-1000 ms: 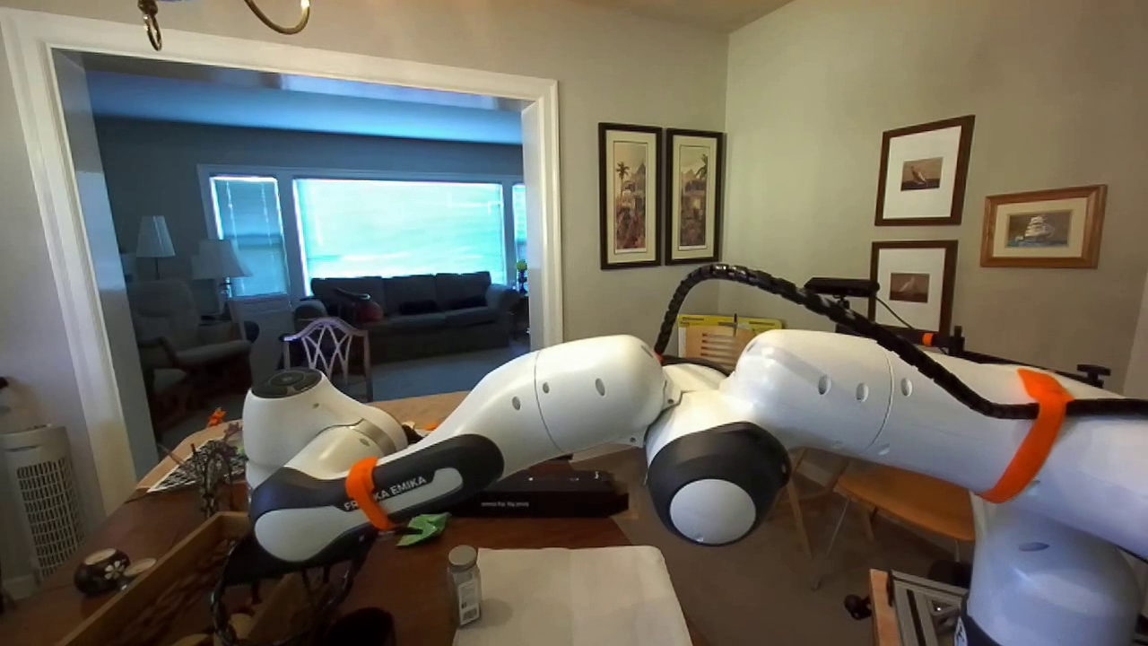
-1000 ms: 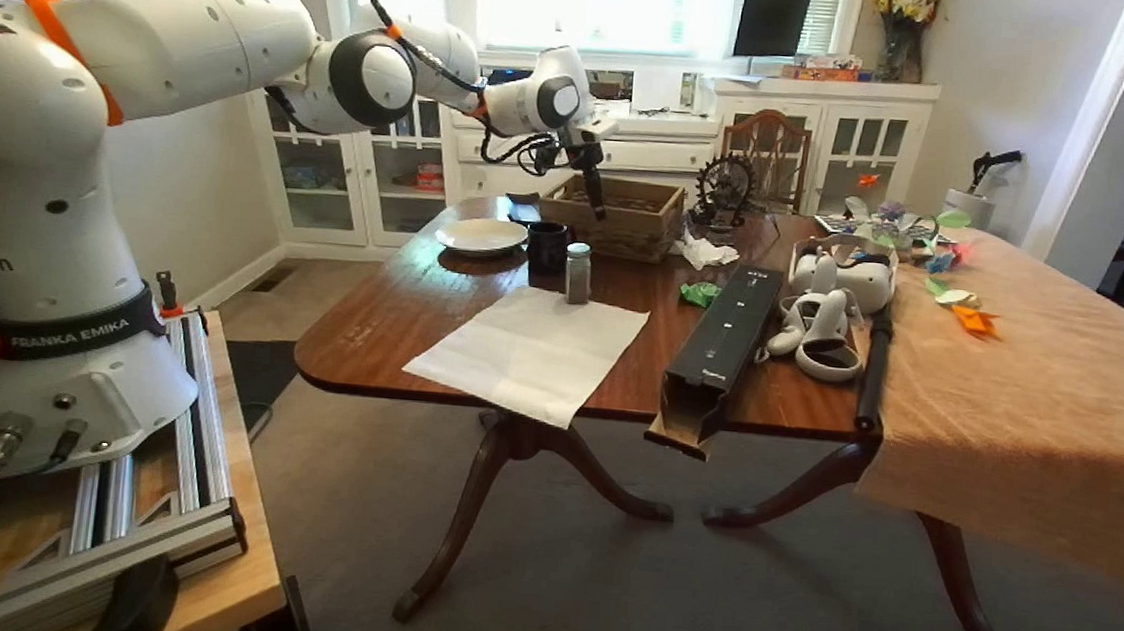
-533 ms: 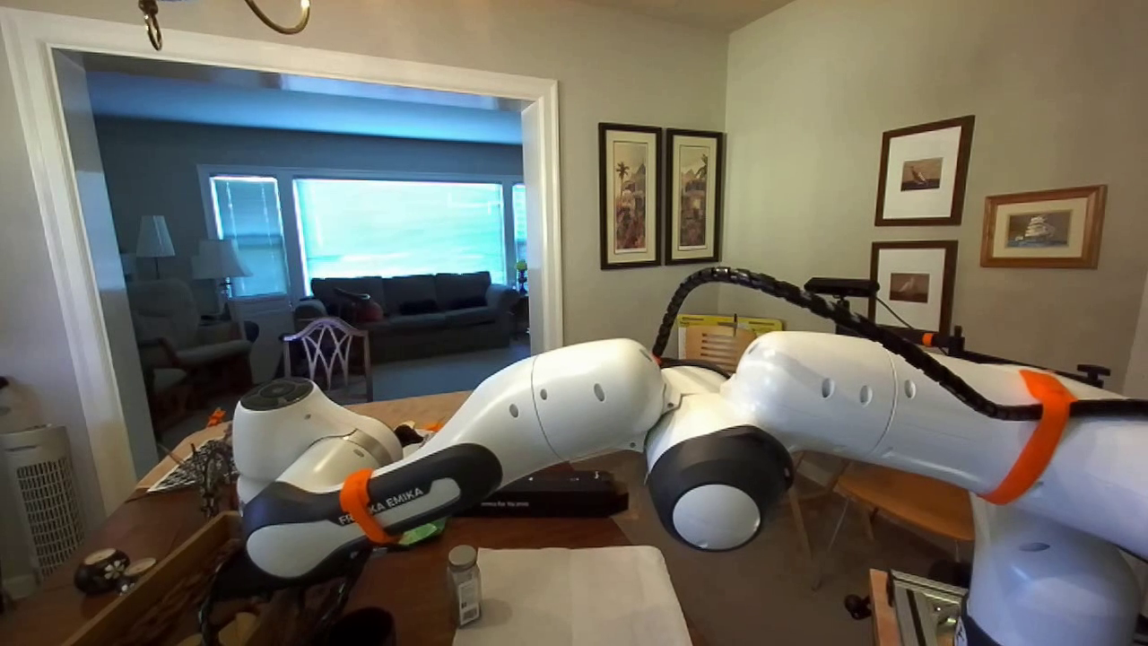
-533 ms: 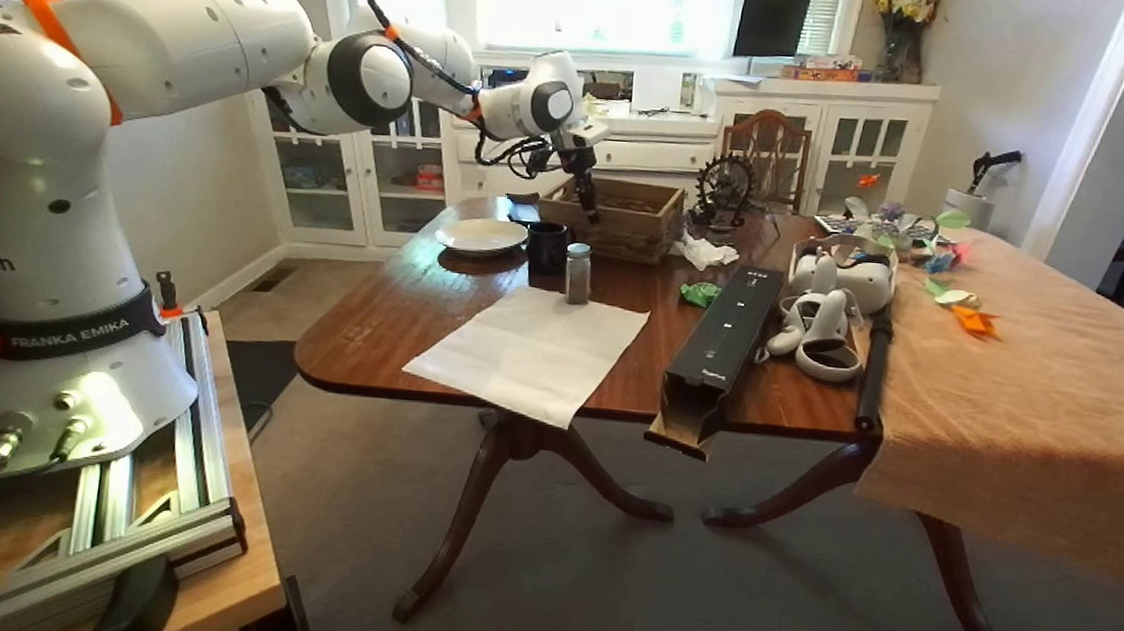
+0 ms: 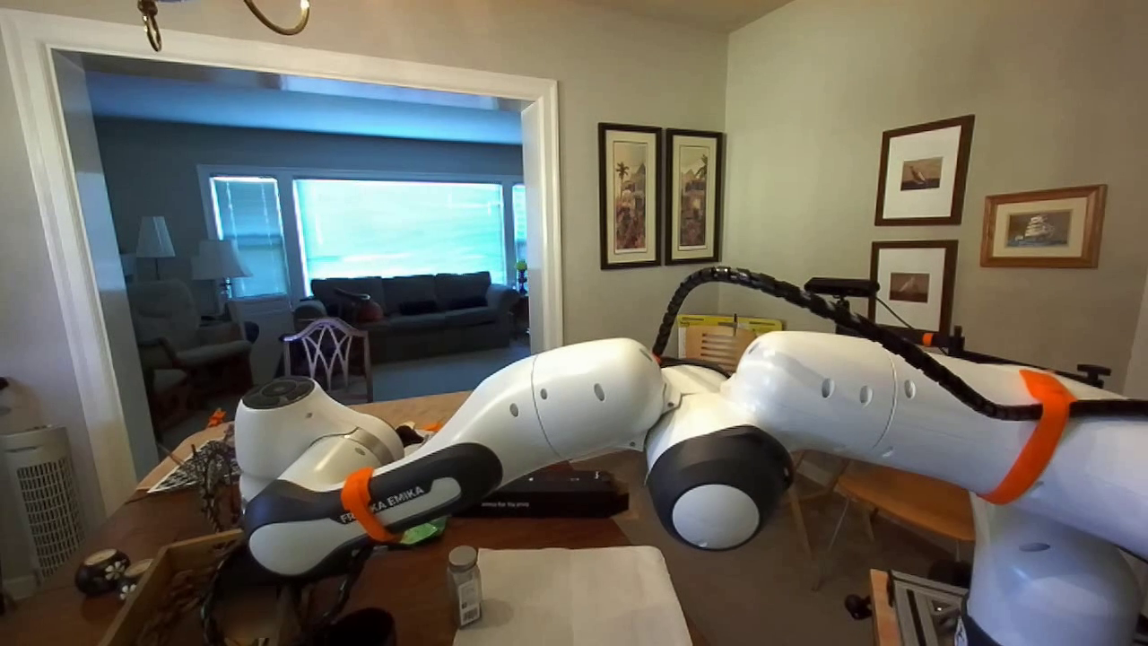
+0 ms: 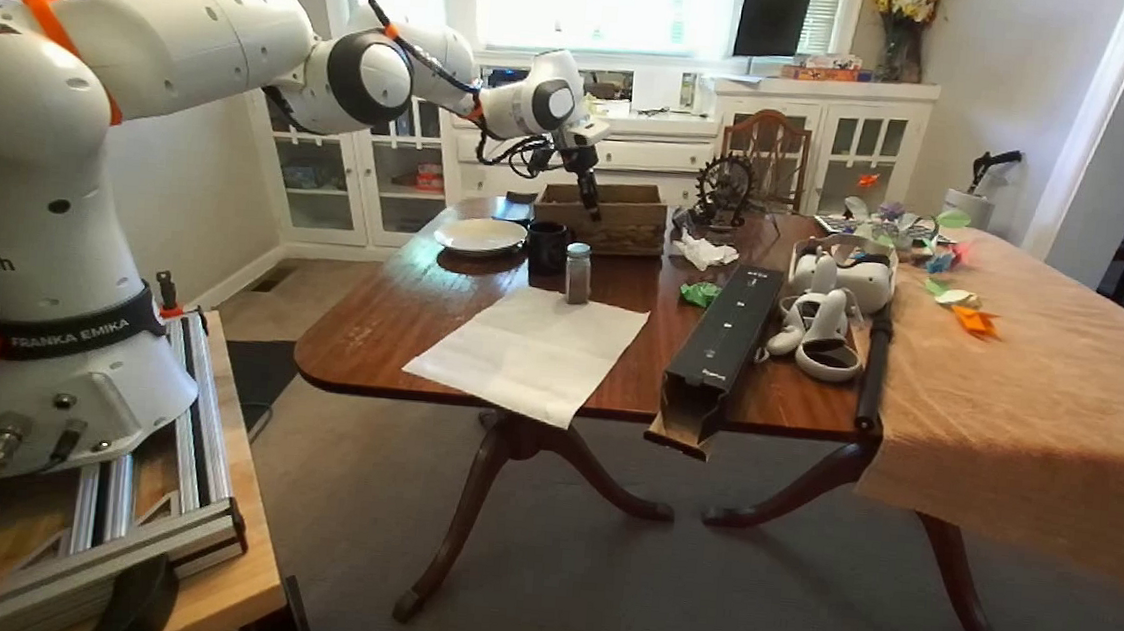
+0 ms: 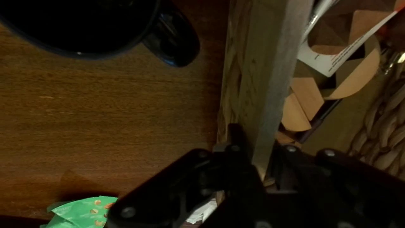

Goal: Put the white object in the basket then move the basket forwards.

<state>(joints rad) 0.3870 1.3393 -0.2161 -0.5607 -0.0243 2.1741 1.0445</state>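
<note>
The basket [image 6: 634, 229] is a brown box with a pale wooden rim, at the far side of the table. My gripper [image 7: 256, 148] is shut on its near wall, one finger outside and one inside, with the rim [image 7: 277, 69] between them. From an exterior view the gripper [image 6: 592, 214] points down at that wall. Inside the basket lie brown pieces and a white printed piece [image 7: 316, 60]. A crumpled white tissue [image 6: 705, 253] rests on the table beside the basket. Which of these is the white object I cannot tell.
Close by the basket's near side stand a black mug [image 6: 547, 249], a glass jar [image 6: 577, 275] and a white plate [image 6: 481, 236]. A green wrapper [image 6: 699, 293], a long black box [image 6: 726, 338] and a white headset [image 6: 856, 278] lie to the right. White paper [image 6: 534, 348] covers the table's front.
The gripper was wider a second ago, came down slightly and has shut on the basket's wall. Over the last half second the basket has turned and shifted a little.
</note>
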